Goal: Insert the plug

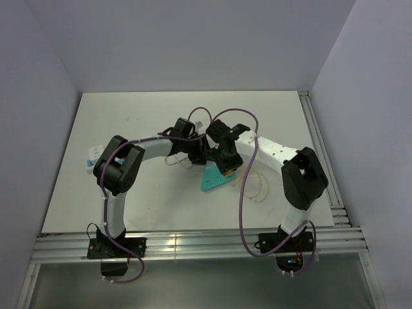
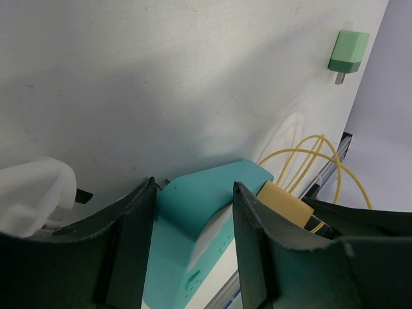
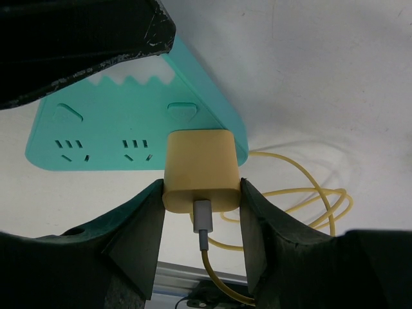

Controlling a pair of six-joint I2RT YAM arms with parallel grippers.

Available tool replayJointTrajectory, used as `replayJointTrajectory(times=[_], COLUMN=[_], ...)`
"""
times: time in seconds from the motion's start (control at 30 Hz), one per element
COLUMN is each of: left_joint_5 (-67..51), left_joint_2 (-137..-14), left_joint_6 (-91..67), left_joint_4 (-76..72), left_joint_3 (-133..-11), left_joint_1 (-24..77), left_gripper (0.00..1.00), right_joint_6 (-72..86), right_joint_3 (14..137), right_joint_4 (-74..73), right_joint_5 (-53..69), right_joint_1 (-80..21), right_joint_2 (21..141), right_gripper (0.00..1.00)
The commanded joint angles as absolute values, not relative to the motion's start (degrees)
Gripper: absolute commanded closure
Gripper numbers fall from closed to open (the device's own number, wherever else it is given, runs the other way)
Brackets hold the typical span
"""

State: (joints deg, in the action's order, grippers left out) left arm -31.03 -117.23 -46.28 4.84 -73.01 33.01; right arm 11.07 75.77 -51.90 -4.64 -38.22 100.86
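I am counting two arms, one left arm (image 1: 116,174) and one right arm (image 1: 302,177), over one table (image 1: 129,116). I am seeing one teal power strip (image 1: 215,179), one yellow plug (image 3: 201,170) with one yellow cable (image 3: 309,199) coiling behind it, and one green plug (image 2: 348,53). I am also making out one small white-and-blue item (image 1: 93,158) at the table's left, too small to identify

Bare walls (image 1: 193,38) and white table (image 1: 129,122) suggest a lab

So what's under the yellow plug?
The teal power strip lies just beneath the yellow plug, which the right fingers pinch. The plug's body hides its prongs, so I can't tell if they're in.
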Motion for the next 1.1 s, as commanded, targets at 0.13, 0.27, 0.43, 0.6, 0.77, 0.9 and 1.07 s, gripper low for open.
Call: replayJointTrajectory(times=[0.13,0.27,0.43,0.6,0.77,0.9,1.07], left_joint_5=[-30.8,-30.5,-30.2,-29.7,-30.0,-29.7,-29.7], left_joint_2=[-120.7,-120.1,-119.4,-118.5,-118.0,-117.8,-116.2], left_joint_6=[-43.2,-42.9,-42.5,-42.1,-41.8,-41.6,-42.3], left_joint_4=[8.4,9.3,10.1,10.5,10.2,9.8,6.7], left_joint_3=[-73.1,-73.9,-74.4,-74.1,-73.6,-72.7,-70.1], left_joint_1=[34.0,33.0,32.1,31.7,31.6,31.5,31.4], left_gripper=[0.63,0.63,0.63,0.62,0.61,0.61,0.61], right_joint_6=[12.3,12.5,12.7,14.2,16.8,22.3,24.7], right_joint_3=[78.9,81.9,83.4,81.9,75.0,68.0,60.9], right_joint_4=[-51.4,-52.5,-52.9,-51.1,-44.9,-40.7,-38.9], right_joint_5=[-7.0,-7.2,-7.6,-10.5,-11.2,-17.0,-19.6], right_joint_1=[-38.6,-38.3,-38.2,-37.4,-32.9,-26.6,-14.5], right_joint_2=[100.6,99.8,98.9,94.8,84.2,75.2,70.3], right_gripper=[0.44,0.11,0.09,0.09,0.11,0.1,0.04])
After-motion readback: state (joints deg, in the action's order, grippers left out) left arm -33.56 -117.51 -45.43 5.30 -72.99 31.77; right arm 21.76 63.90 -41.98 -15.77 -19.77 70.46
